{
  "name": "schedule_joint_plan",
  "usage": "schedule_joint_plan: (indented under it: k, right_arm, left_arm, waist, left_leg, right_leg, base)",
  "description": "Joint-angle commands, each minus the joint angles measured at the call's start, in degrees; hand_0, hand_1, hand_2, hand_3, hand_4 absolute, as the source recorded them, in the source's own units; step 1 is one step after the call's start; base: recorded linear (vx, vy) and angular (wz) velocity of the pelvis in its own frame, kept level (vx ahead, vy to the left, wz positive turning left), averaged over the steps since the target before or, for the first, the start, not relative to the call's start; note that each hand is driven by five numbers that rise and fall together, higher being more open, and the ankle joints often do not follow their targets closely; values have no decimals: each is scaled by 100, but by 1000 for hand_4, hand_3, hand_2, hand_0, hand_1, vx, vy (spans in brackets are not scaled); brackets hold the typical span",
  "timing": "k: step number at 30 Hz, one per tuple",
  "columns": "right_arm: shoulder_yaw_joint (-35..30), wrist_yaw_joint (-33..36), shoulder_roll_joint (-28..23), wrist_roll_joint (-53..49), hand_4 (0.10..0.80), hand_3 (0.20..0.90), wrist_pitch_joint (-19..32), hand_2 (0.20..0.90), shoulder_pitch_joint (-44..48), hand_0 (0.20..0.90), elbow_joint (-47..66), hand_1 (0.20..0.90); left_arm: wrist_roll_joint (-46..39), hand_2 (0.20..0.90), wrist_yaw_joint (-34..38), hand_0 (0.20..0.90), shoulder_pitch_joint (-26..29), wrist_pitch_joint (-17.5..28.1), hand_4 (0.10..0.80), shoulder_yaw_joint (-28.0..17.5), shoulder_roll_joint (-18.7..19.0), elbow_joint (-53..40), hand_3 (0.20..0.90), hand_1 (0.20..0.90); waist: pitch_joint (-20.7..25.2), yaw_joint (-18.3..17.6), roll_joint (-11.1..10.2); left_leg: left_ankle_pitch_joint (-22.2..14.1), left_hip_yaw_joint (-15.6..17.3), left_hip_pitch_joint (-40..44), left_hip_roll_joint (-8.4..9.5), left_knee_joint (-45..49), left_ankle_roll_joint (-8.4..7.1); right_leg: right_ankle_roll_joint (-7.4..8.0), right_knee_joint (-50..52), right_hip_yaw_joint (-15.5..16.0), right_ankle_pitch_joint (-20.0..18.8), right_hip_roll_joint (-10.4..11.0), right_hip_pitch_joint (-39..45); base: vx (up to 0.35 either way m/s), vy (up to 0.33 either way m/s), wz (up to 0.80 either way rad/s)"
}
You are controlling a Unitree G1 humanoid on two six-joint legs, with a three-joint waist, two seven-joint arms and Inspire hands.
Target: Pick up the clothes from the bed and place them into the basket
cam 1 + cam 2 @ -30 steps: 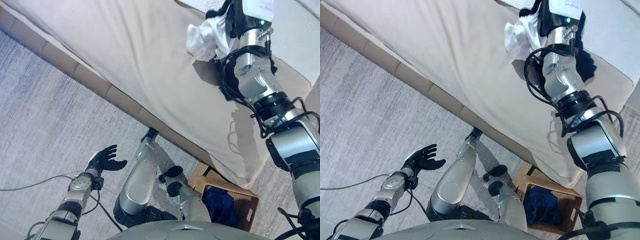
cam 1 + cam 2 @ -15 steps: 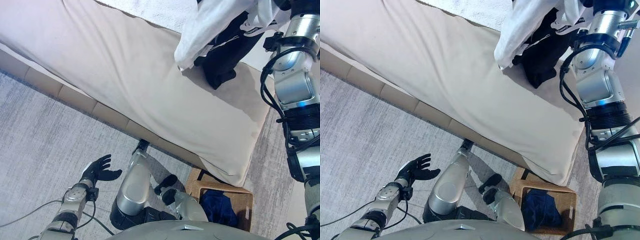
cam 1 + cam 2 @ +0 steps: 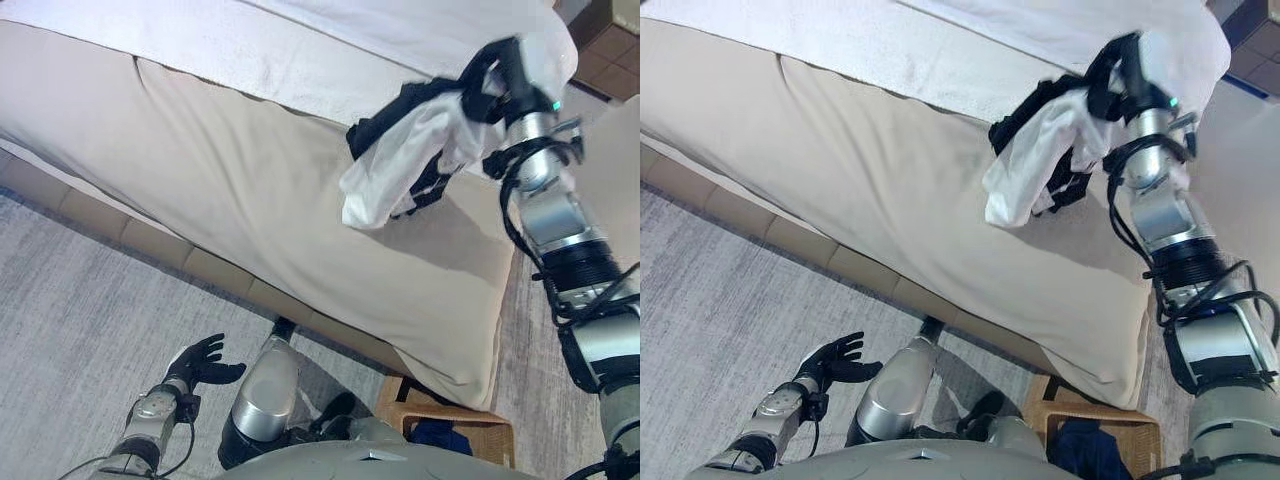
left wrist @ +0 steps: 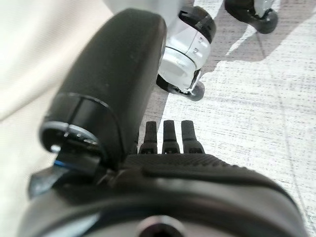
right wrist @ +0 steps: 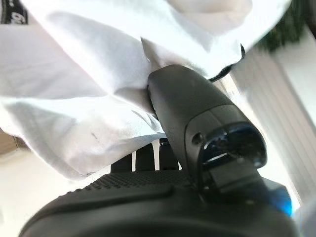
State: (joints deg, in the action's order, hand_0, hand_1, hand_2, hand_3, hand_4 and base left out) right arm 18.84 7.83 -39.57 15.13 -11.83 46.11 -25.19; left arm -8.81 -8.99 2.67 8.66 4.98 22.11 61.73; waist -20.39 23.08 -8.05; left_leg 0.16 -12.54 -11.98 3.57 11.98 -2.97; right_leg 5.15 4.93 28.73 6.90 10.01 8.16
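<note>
My right hand [image 3: 497, 77] is shut on a bundle of clothes and holds it in the air above the bed [image 3: 230, 190]. The bundle is a white garment [image 3: 400, 160] hanging down, with a black garment [image 3: 384, 112] behind it. In the right wrist view the white cloth [image 5: 84, 94] is pressed between my thumb [image 5: 197, 118] and fingers. The wicker basket [image 3: 482, 430] stands on the floor by the bed's near corner, with dark blue cloth [image 3: 1085, 450] in it. My left hand [image 3: 205, 362] is open and empty, low over the floor.
The bed has a beige cover and a white blanket [image 3: 260, 50] further back. Its padded frame [image 3: 130, 240] runs along the grey carpet [image 3: 70, 320]. A brown piece of furniture shows past the bed's far corner.
My right hand has lifted the white and black clothes off the bed; they now hang from it in the air. The camera has shifted. My left hand has stayed open.
</note>
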Motion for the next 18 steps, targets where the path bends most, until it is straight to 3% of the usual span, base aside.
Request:
schedule_joint_plan:
  k: [1,5,10,14,18]
  right_arm:
    - [347,-558,-163,715,800,900,-108,900,410,900,-184,900]
    - [749,-859,-181,1084,800,900,-320,900,665,900,-623,900]
    - [1207,-1593,-392,1801,800,900,-1067,900,1043,900,-1224,900]
    - [1345,-1007,-363,2343,800,900,-1084,900,1370,900,-1455,900]
    - [1216,-520,-167,2750,800,900,-872,900,1431,900,-931,900]
  left_arm:
    - [96,900,-68,900,-352,29,800,399,298,15,900,900]
    - [9,900,-95,900,-131,-10,800,417,439,-71,900,900]
    - [-55,900,-103,900,-56,-31,800,438,548,-240,900,900]
    - [-173,900,-94,900,-47,26,800,526,534,-305,900,900]
    - [-235,900,-82,900,-4,81,800,562,425,-299,900,900]
  waist:
    - [547,140,22]
    - [316,230,-41]
    - [145,337,-86]
    - [37,393,-48]
    - [-37,363,24]
  left_leg:
    - [-118,266,773,-242,-1249,279]
    - [-45,235,619,-268,-1257,279]
    - [29,194,498,-268,-1281,275]
    - [79,184,437,-262,-1300,276]
    - [102,182,371,-231,-1307,297]
  right_leg:
    - [45,691,-133,-44,-24,-122]
    - [23,723,-36,-80,-44,-232]
    - [3,839,47,-85,-18,-347]
    - [-17,905,79,-70,9,-415]
    - [-10,1024,40,-77,65,-557]
  base:
    - [-137,-67,-1]
    - [-110,-58,3]
    - [-48,-11,9]
    - [-40,27,1]
    - [-39,53,-1]
